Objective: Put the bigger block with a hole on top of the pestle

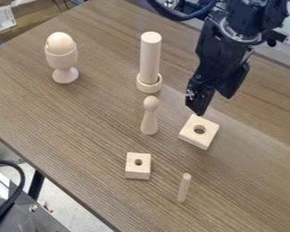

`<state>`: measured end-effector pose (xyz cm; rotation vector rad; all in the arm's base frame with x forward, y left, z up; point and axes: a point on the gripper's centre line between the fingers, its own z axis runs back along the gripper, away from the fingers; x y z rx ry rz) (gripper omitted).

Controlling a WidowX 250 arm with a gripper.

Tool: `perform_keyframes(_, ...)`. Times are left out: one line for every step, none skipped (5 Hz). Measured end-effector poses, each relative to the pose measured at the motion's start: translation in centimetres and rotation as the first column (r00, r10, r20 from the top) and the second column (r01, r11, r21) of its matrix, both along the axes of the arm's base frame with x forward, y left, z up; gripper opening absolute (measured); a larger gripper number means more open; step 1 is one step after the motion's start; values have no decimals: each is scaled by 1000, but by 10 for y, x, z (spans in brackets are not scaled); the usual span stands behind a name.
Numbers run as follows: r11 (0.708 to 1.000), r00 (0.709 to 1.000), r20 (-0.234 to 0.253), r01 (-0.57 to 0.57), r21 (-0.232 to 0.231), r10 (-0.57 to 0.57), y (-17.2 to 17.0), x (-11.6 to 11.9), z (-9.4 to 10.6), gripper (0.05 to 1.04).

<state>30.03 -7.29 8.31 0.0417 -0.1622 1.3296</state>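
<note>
The gripper [216, 102] hangs empty, its fingers parted. The bigger block [206, 139] lies near; it sits just camera-side of the fingertips.

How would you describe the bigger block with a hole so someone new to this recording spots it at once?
On the brown wood-grain table, find the black two-finger gripper, right of centre. Just below it in the picture lies a pale, square wooden block with a round hole. The other holed block, also pale wood, sits lower left and is smaller, with a narrower hole.
</note>
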Motion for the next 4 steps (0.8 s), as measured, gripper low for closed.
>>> perform_keyframes(1000,1000,-30,-1,7,2,1,-3,-9,1001)
perform_keyframes(998,999,-2,-46,-36,46,-6,5,-11,1001)
perform_keyframes(992,994,37,-99,-74,102,-9,15,-13,1001)
perform_keyframes(987,989,47,-135,-89,139,-10,19,-19,1001)
